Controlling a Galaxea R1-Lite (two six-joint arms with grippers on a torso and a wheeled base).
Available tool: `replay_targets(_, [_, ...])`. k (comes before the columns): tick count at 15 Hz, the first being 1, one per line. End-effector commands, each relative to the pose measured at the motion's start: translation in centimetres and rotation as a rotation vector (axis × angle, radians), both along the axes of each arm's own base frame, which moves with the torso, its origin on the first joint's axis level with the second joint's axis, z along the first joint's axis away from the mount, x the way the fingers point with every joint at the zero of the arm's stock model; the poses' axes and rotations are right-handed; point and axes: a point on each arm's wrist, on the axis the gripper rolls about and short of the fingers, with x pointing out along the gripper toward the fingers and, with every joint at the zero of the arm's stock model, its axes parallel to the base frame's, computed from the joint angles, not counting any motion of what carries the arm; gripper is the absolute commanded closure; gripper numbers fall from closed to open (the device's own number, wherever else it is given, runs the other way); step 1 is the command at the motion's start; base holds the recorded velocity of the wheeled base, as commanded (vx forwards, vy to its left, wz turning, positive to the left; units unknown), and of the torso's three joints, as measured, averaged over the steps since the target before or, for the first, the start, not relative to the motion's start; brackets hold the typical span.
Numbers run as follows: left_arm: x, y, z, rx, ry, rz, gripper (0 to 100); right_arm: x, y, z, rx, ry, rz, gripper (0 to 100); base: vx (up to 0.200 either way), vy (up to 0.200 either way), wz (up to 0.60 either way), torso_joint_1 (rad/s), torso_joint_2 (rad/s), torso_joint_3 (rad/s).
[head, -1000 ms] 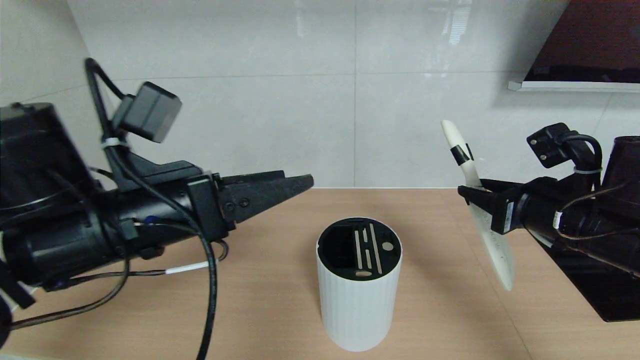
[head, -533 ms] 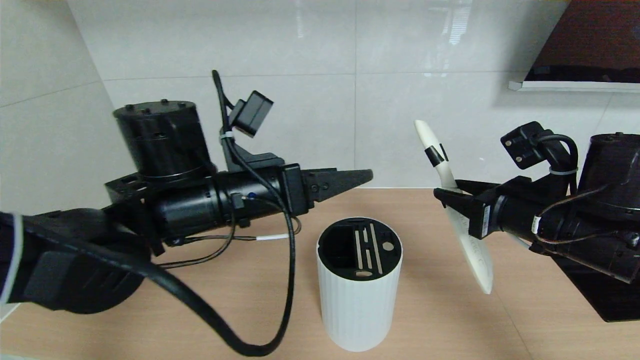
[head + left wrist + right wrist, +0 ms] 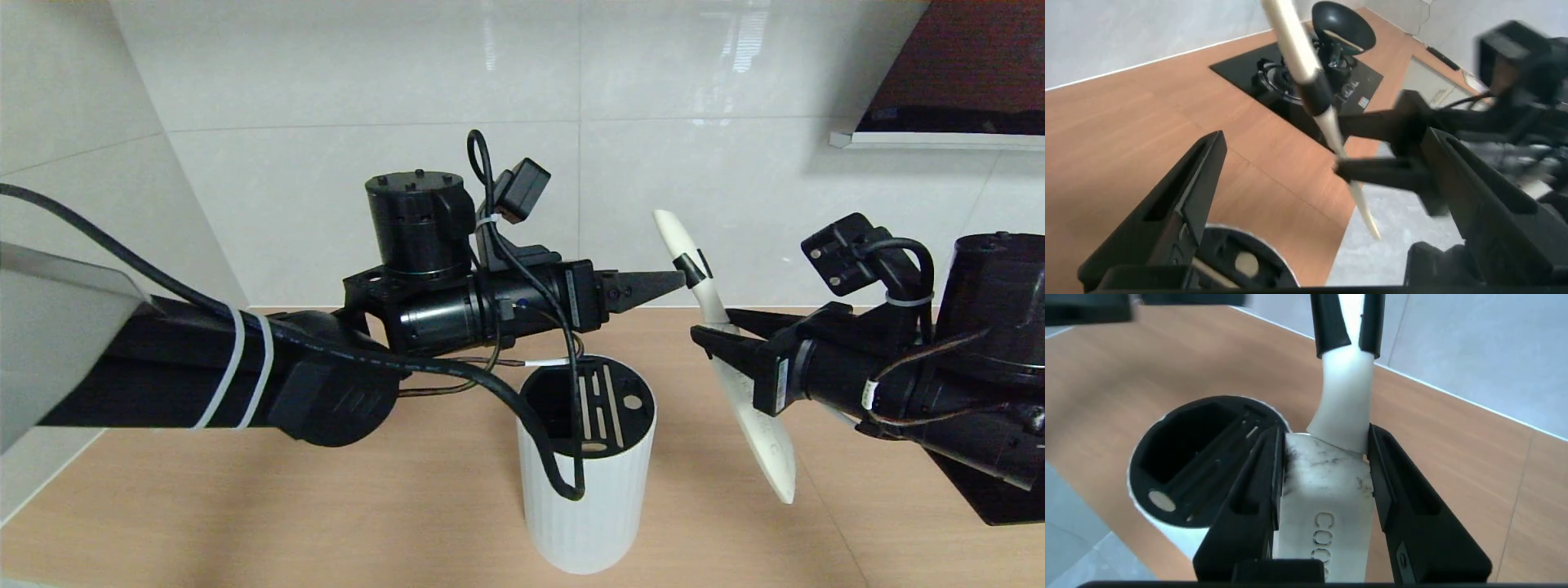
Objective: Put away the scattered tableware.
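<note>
White tiled wall behind, wooden table below; left gripper, swung far in from the left over the last second, fingers spread wide on either side of the spatula's black-banded handle; right gripper, shifted slightly leftward with it, clamped on the spatula's neck, blade tilted down to the right of the white ribbed holder, apart from it. Holder upright on the table, black slotted insert in its mouth, largest compartment too dark to read, rim partly crossed by the left arm's cable. Black cooktop cut off at the right edge.
</note>
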Motion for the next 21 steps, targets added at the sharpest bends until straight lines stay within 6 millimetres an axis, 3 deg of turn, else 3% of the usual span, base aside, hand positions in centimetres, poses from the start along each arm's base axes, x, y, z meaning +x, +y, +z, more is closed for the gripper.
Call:
replay_targets(1, [0.9, -1.1, -0.8, 0.003, 0.004, -0.009, 0, -0.2, 0.0, 0.0, 0.001, -0.002, 0.006, 100, 0.0, 0.0, 0.0, 0.0, 0.0, 0.0])
replay_targets(6, [1.0, -3.6, -0.6, -0.016, -0.02, -0.052, 0, -0.8, 0.7, -0.4, -0.008, 0.011, 0.03, 100, 0.0, 0.0, 0.0, 0.0, 0.0, 0.0])
replay_targets(20, [0.4, -5.1, -0.2, -0.029, -0.038, -0.089, 0, -1.2, 0.6, 0.0, -0.001, -0.001, 0.03, 100, 0.0, 0.0, 0.0, 0.0, 0.0, 0.0])
replay_targets(21, [0.4, -5.1, -0.2, -0.03, -0.039, -0.089, 100, -1.2, 0.6, 0.0, -0.001, -0.001, 0.03, 100, 0.0, 0.0, 0.0, 0.0, 0.0, 0.0])
